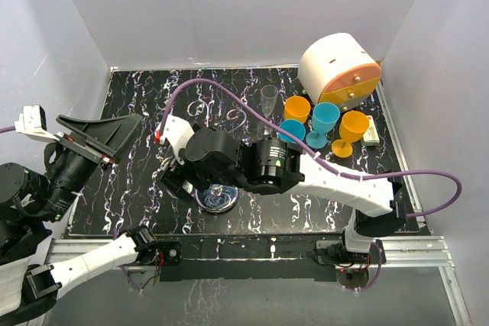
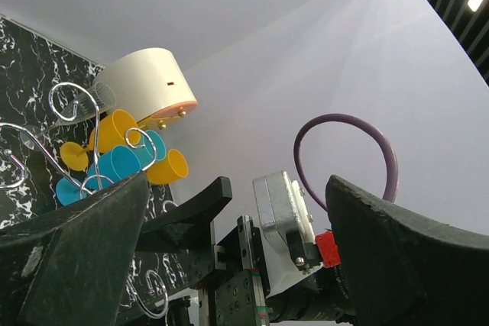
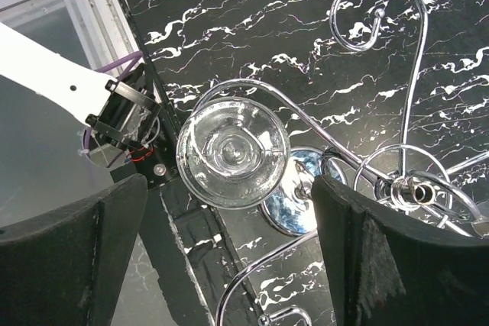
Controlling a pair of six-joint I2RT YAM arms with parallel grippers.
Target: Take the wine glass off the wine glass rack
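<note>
The wine glass rack is a silver wire stand with scroll arms and a round shiny base. A clear wine glass hangs upside down from one arm, its round foot facing my right wrist camera. My right gripper is open and just above the glass, with one finger on each side of it and not touching. In the top view the right gripper reaches over the rack base. My left gripper is open and empty at the left, apart from the rack, whose scrolls show in its view.
Orange and blue plastic goblets stand at the back right, beside a cream drum-shaped container. A clear tall glass stands behind the rack. A small box lies at the right edge. White walls enclose the black marbled table.
</note>
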